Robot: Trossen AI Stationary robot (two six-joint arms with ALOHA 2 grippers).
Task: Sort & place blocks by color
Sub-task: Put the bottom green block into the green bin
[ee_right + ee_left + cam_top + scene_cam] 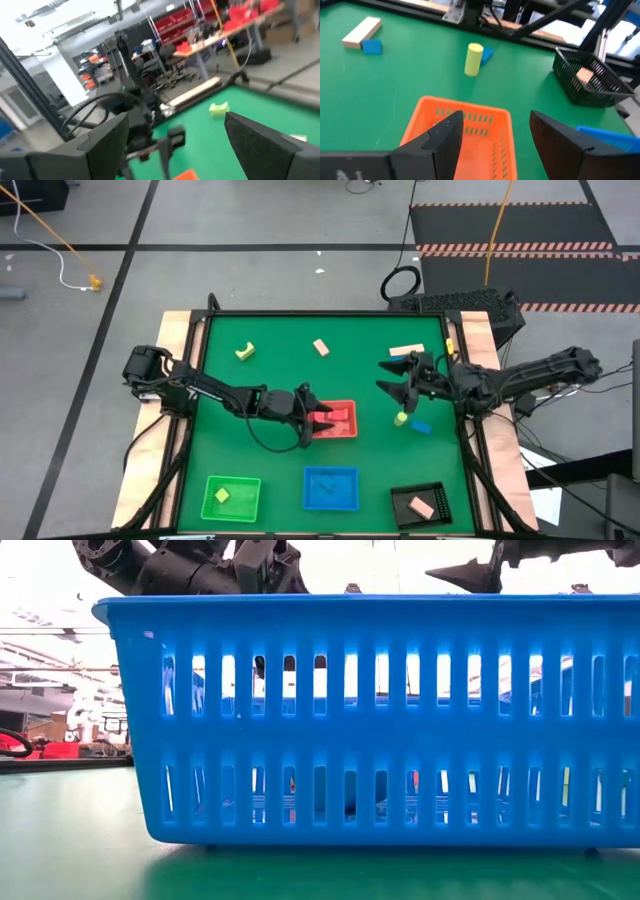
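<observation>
My left gripper is open over the left part of the red tray, and a red block lies in that tray just beyond the fingertips. The left wrist view shows the tray's far wall between the spread fingers. My right gripper hangs open above the table's right side. Below and near it a yellow cylinder stands on end beside a blue block. A tan bar, a tan block and a yellow arch lie on the far half.
Along the near edge sit a green tray with a yellow block, a blue tray and a black tray with a tan block. The blue tray's wall fills the low view. A blue cube touches the tan bar.
</observation>
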